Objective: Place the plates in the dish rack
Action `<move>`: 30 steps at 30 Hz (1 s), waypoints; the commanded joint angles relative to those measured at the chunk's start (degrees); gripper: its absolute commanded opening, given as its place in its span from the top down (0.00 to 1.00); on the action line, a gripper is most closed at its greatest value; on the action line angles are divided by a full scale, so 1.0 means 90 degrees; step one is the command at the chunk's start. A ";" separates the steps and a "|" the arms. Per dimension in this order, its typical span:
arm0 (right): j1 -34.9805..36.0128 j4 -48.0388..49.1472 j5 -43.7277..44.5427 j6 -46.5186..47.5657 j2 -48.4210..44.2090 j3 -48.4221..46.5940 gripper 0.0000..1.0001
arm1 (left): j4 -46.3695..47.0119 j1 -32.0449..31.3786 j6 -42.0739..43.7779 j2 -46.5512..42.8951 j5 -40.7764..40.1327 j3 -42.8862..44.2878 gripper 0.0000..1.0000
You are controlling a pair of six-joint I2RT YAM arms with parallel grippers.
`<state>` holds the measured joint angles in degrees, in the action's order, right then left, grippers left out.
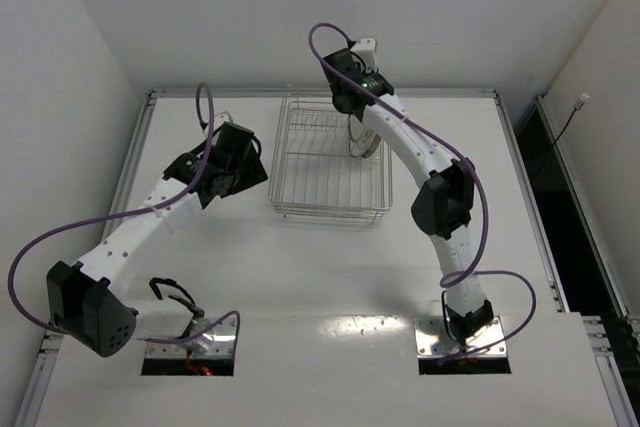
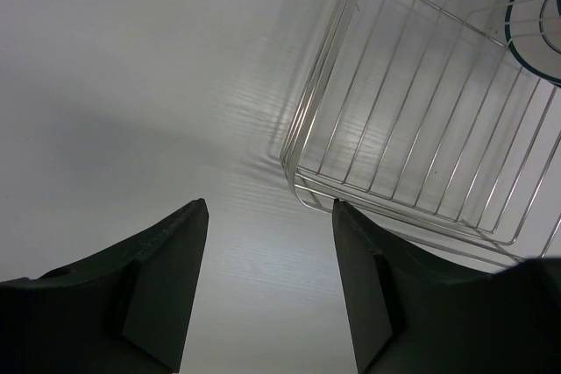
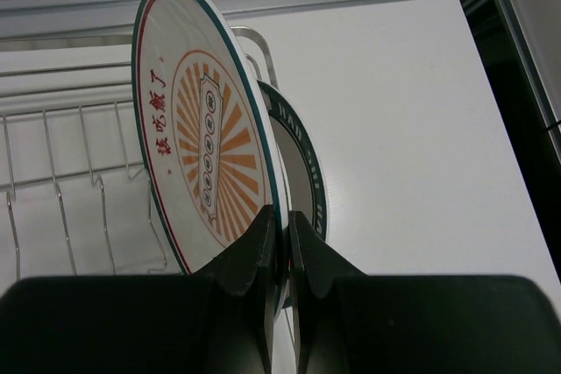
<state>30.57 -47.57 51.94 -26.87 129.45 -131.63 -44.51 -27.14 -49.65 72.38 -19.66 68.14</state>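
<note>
The dish rack (image 1: pixel 325 182), a silver wire basket, stands at the table's middle back. My right gripper (image 3: pixel 282 216) is shut on the rim of the orange sunburst plate (image 3: pixel 206 120) and holds it upright on edge over the rack's right end (image 1: pixel 362 137). A plate with a dark patterned rim (image 3: pixel 302 168) stands just behind it. My left gripper (image 2: pixel 267 216) is open and empty above bare table, beside the rack's left near corner (image 2: pixel 302 164). A plate with a dark ring (image 2: pixel 526 28) shows inside the rack in the left wrist view. I see no third plate.
The right arm (image 1: pixel 420 162) stretches over the rack's right side. The left arm (image 1: pixel 150 217) lies across the left of the table (image 1: pixel 300 277). Purple cables loop off both arms. A raised rail (image 1: pixel 320 94) runs along the table's far edge.
</note>
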 commanded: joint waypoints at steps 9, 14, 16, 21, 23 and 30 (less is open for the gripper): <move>0.0197 0.0208 0.0049 -0.0344 0.0353 0.0075 1.00 | 0.0024 -0.0071 0.0204 0.0083 0.0095 0.0202 0.44; 0.0422 -0.0104 -0.0107 -0.0344 0.0480 0.0144 1.00 | 0.0550 -0.0071 0.0321 0.0335 0.0211 -0.0109 0.44; 0.0510 -0.0338 -0.0176 -0.0344 0.0480 0.0144 0.97 | 0.0746 -0.0071 0.0321 0.0531 0.0289 -0.0110 0.44; 0.0442 -0.0360 -0.0605 -0.0579 -0.0230 0.0787 0.80 | 0.0825 -0.0071 0.0321 0.1321 0.0466 0.0270 0.44; 0.0442 -0.0301 -0.0673 -0.0579 -0.0563 0.1070 0.70 | 0.0825 -0.0071 0.0379 0.1469 0.0466 0.0426 0.44; 0.0442 -0.0680 -0.1102 -0.0579 -0.2018 0.1520 0.47 | 0.1039 -0.0129 0.0526 0.2005 0.0524 0.0554 0.44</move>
<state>34.68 -53.08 44.27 -31.22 121.91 -118.21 -37.56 -27.20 -46.24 89.38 -15.44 70.65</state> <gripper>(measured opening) 0.509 0.556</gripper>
